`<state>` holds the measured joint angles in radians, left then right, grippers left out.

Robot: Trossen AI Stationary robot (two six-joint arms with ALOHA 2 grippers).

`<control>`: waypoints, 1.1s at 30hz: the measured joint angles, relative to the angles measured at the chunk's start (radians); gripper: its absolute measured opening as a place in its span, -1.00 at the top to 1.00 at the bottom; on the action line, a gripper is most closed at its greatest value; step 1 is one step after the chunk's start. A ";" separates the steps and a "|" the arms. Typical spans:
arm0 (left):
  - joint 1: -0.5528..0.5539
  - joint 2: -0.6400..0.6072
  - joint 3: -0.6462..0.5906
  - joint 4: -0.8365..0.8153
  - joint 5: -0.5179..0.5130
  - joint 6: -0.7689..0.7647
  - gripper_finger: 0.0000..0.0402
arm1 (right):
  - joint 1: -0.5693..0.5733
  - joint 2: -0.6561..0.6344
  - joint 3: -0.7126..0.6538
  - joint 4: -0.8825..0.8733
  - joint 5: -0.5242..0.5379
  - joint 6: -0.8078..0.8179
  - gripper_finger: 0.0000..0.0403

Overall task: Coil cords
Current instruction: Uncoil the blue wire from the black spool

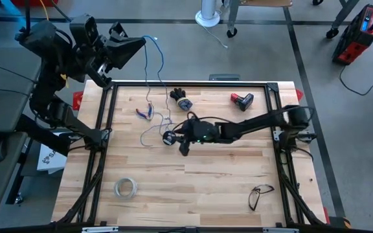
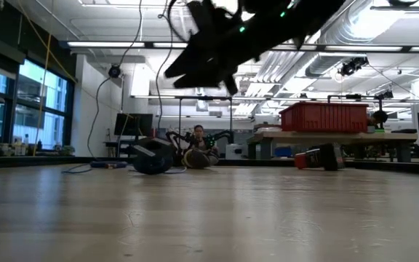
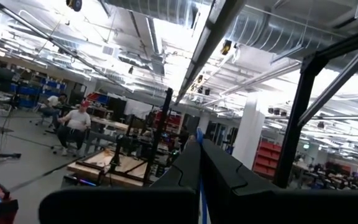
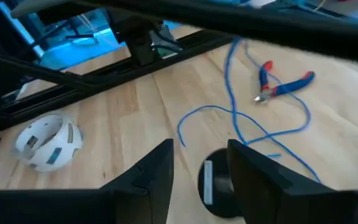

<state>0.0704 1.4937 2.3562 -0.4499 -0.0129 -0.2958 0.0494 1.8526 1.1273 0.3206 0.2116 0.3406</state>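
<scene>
The cord is a thin blue wire (image 1: 147,77) that runs from high over the table's far left corner down to the wood, where it lies in loose loops (image 4: 232,106). It ends near a small dark spool (image 1: 168,137) lying on the table. My left gripper (image 1: 141,44) is raised above that corner and shut on the wire. My right gripper (image 1: 179,139) hovers open over the table's middle. In its wrist view its fingers stand on either side of the spool (image 4: 219,183). The low view shows this gripper (image 2: 202,69) well above the spool (image 2: 151,158). My left gripper pinches the wire partway along between its two shut fingers. The fingers point slightly upward, toward the right. From the hold the wire hangs slack down to the table, where the remainder lies.
Red-and-blue pliers (image 1: 144,112) lie by the wire loops. A black glove and a red battery (image 1: 241,100) sit toward the far edge. A whitish tape ring (image 1: 126,188) lies near left, glasses (image 1: 261,194) near right. A black frame (image 1: 186,83) borders the table.
</scene>
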 joint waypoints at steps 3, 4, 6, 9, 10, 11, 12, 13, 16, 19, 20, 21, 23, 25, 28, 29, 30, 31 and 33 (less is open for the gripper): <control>0.000 0.000 0.000 -0.001 -0.002 -0.017 1.00 | -0.003 0.062 0.041 0.021 0.051 -0.005 0.28; 0.000 0.000 0.000 -0.001 -0.003 -0.017 1.00 | -0.004 0.079 0.057 0.022 0.068 -0.009 0.28; 0.000 0.000 0.000 -0.001 -0.003 -0.019 1.00 | -0.007 0.107 0.083 0.020 0.093 -0.034 0.28; 0.000 0.000 0.000 -0.002 -0.002 -0.035 1.00 | -0.018 0.141 0.131 0.010 0.103 -0.084 0.28; 0.000 0.000 0.000 -0.002 -0.003 -0.037 1.00 | -0.019 0.150 0.147 -0.009 0.112 -0.089 0.28; 0.000 0.000 0.000 -0.002 -0.003 -0.037 1.00 | -0.019 0.159 0.160 -0.029 0.128 -0.091 0.28; 0.000 0.000 0.000 -0.002 -0.003 -0.037 1.00 | -0.020 0.164 0.169 -0.041 0.135 -0.094 0.28; 0.000 0.000 0.000 -0.003 -0.003 -0.037 1.00 | -0.022 0.167 0.174 -0.044 0.137 -0.105 0.28; 0.000 -0.001 0.000 -0.003 -0.002 -0.036 1.00 | -0.024 0.169 0.188 -0.052 0.142 -0.114 0.31; 0.000 -0.003 0.000 -0.002 -0.003 -0.030 1.00 | -0.024 0.169 0.190 -0.085 0.142 -0.113 0.48; 0.000 -0.006 0.000 -0.003 -0.003 -0.024 1.00 | -0.024 0.170 0.190 -0.089 0.133 -0.113 0.58; 0.000 -0.007 0.000 -0.004 -0.002 -0.017 1.00 | -0.022 0.170 0.190 -0.092 0.126 -0.113 0.71; 0.001 -0.012 0.000 -0.006 -0.003 -0.009 1.00 | -0.016 0.169 0.191 -0.093 0.112 -0.112 0.92; 0.002 -0.019 0.000 -0.020 -0.028 0.005 1.00 | -0.009 0.165 0.192 -0.107 0.112 -0.085 0.95; 0.002 -0.043 0.000 -0.113 -0.109 0.056 1.00 | 0.001 0.143 0.192 -0.142 0.107 -0.060 0.98; 0.002 -0.053 0.000 -0.166 -0.141 0.077 0.99 | 0.005 0.134 0.192 -0.157 0.106 -0.058 0.99; 0.002 -0.064 0.000 -0.231 -0.174 0.088 0.98 | 0.007 0.125 0.192 -0.173 0.106 -0.062 0.99; 0.002 -0.074 0.001 -0.299 -0.207 0.088 0.96 | 0.008 0.117 0.192 -0.192 0.103 -0.070 0.99; 0.002 -0.091 0.001 -0.456 -0.264 0.068 0.90 | 0.011 0.103 0.192 -0.225 0.102 -0.078 0.99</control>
<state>0.0727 1.4030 2.3569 -0.9060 -0.2764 -0.2280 0.0605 1.9561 1.3190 0.0956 0.3138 0.2630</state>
